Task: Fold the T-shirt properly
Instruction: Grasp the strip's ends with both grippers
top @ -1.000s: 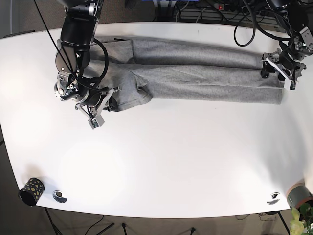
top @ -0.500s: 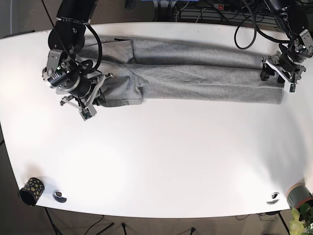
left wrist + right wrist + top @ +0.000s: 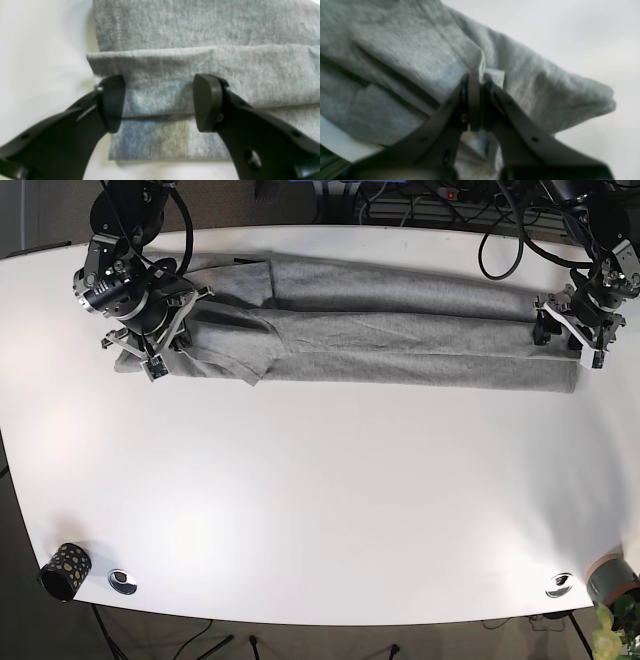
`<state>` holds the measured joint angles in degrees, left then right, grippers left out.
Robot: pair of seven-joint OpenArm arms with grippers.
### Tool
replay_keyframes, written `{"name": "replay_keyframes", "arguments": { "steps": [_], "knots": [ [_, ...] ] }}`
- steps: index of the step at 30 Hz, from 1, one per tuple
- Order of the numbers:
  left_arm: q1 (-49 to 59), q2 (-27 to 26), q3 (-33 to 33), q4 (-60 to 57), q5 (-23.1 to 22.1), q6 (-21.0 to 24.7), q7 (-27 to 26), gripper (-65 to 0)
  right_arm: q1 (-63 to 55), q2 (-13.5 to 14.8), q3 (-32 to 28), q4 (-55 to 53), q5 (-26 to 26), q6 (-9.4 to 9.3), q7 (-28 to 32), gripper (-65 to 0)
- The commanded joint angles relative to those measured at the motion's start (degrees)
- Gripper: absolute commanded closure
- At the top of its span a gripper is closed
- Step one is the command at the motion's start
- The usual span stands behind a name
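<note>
1. Where the white table meets dark floor, cables run behind its far edge, and a spotted cup sits at a near corner.
2. Along the far side lies the folded grey shirt.
3. Left gripper is spread over the shirt's end hem.
4. Right gripper pinches a shirt fold.

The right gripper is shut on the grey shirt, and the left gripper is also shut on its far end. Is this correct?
Not quite. The right gripper is shut on the grey shirt, but the left gripper is open: the left wrist view shows its jaws standing apart over the folded edge.
</note>
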<state>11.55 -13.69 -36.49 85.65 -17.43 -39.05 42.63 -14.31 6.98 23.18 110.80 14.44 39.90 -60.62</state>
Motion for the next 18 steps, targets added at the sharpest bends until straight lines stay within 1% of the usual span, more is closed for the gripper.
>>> {"name": "replay_keyframes", "arguments": {
  "steps": [1, 2, 3, 5, 6, 7, 8, 9, 12, 14, 17, 18],
  "knots": [
    [-0.52, -1.03, -0.21, 0.82, -0.64, -0.03, -0.92, -40.1, -0.07, 0.36, 1.30, 1.06, 1.08, 0.10, 1.15, 0.0],
    [-0.69, -1.03, -0.21, 0.82, -0.64, -0.03, -0.92, -40.1, -0.24, 0.36, 2.01, 1.06, 0.99, 0.10, 1.15, 0.0],
    [-1.13, -1.03, -0.21, 0.82, -0.64, -0.03, -0.92, -40.1, -0.60, 0.36, 2.71, 1.06, 0.73, 0.10, 1.15, -2.4],
    [-1.66, -1.03, -0.21, 0.82, -0.64, -0.03, -0.83, -40.1, -1.12, 0.36, 3.77, 0.98, 0.55, 0.10, 1.15, -9.7],
    [-1.84, -1.03, -0.21, 0.82, -0.64, -0.03, -0.83, -40.1, -1.47, 0.36, 4.29, 0.98, 0.55, 0.10, 1.15, -15.1],
    [-1.84, -1.03, -0.21, 0.82, -0.64, -0.03, -0.83, -40.1, -1.65, 0.36, 4.82, 0.98, 0.55, 0.10, 1.15, -17.9],
    [-1.93, -1.03, -0.21, 0.90, -0.64, -0.03, -0.83, -40.1, -1.83, 0.36, 5.61, 0.98, 0.55, 0.10, 1.15, -23.1],
    [-1.93, -1.03, -0.39, 1.08, -0.72, -0.03, -0.83, -40.1, -1.91, 0.27, 6.23, 0.98, 0.90, 0.10, 1.15, -27.0],
    [-1.93, -1.03, -0.48, 1.34, -1.07, -0.21, -0.83, -40.1, -2.09, 0.27, 6.58, 1.59, 1.08, 0.10, 1.15, -34.7],
    [-2.01, -1.03, -0.48, 2.22, -1.07, -0.21, -0.83, -40.1, -2.09, 0.27, 6.40, 2.30, 1.08, 0.10, 1.15, -35.8],
    [-2.01, -0.94, -0.48, 5.56, -1.07, -0.21, -0.83, -40.1, -2.09, 0.09, 6.14, 3.00, 1.08, 0.10, 1.15, -35.5],
    [-2.01, -0.94, -0.30, 7.23, -1.07, -0.12, -0.83, -40.1, -2.00, -0.52, 6.05, 3.17, 1.08, 0.10, 1.15, -35.5]
  ]
}}
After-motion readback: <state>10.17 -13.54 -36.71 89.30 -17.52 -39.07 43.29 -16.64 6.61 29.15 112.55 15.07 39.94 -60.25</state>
